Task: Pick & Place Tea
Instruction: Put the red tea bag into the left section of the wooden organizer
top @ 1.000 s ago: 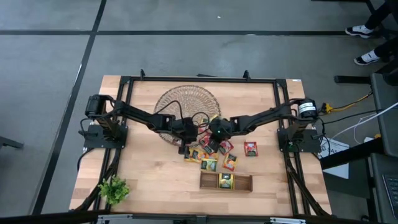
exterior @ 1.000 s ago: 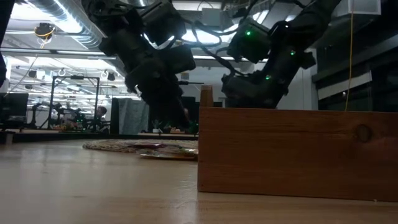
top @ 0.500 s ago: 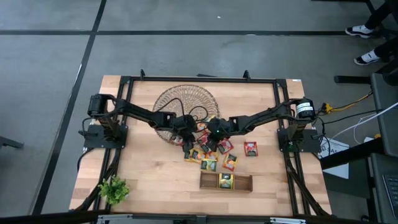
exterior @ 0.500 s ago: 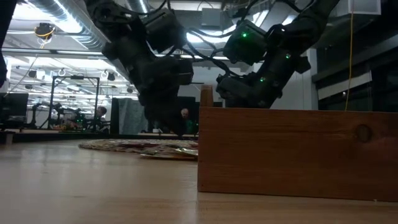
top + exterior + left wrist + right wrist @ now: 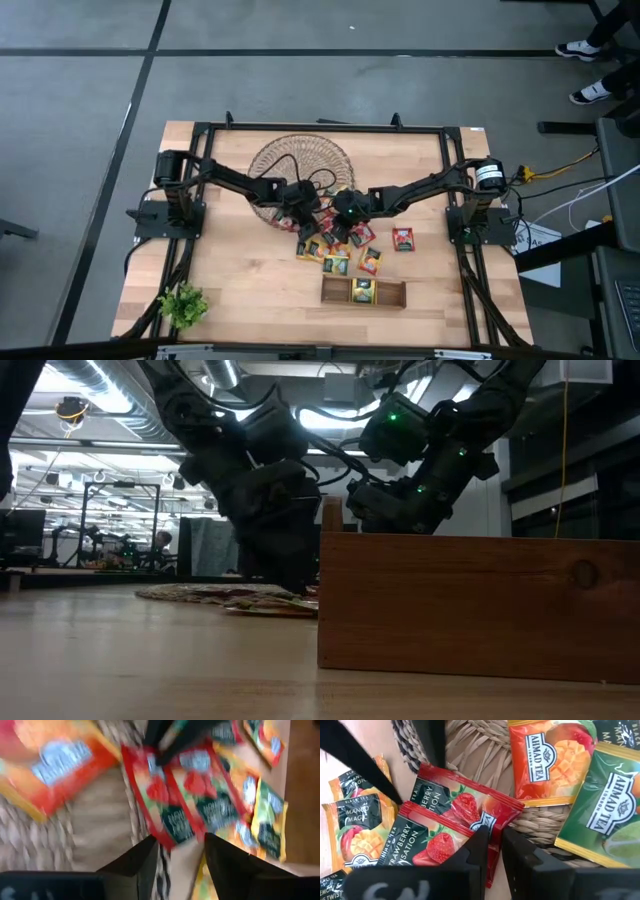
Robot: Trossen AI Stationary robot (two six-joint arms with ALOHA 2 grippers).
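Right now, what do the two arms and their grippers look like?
Both arms are dark, jointed, with black cables looped along them. The left arm has a black cylindrical motor at its base; the right arm has one with a white-labelled end cap. Green lights glow on the right arm's housing. The left gripper and right gripper have flat black fingers.

Both arms reach inward over the table's middle, wrists angled down, nearly meeting. Left gripper [image 5: 304, 228] — fingers [image 5: 134, 865] spread apart, low over the surface. Right gripper [image 5: 338, 228] — fingers [image 5: 481, 845] close together with a narrow gap, pointed down beside the left.
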